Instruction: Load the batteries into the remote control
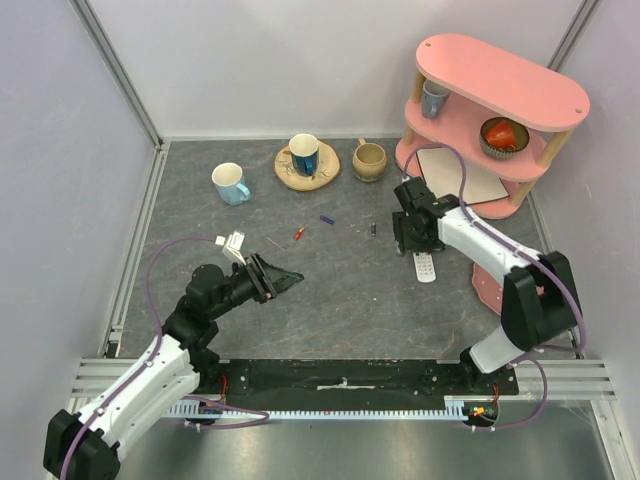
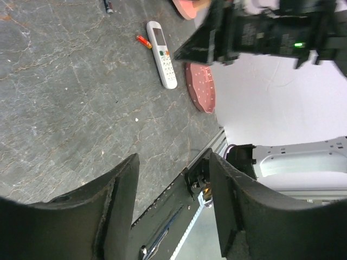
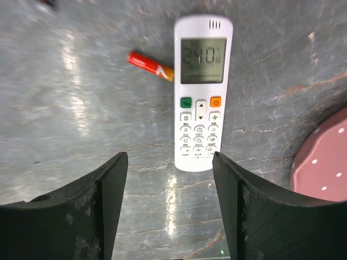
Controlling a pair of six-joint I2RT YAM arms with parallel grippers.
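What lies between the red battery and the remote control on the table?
Nothing: in the right wrist view the end of the red battery touches the edge of the remote control.

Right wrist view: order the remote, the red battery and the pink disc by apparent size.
1. remote control
2. pink disc, cropped by the frame, so its rank is unsure
3. red battery

Red battery (image 3: 150,65) and pink disc (image 3: 322,162) closely flank the remote control (image 3: 199,92).
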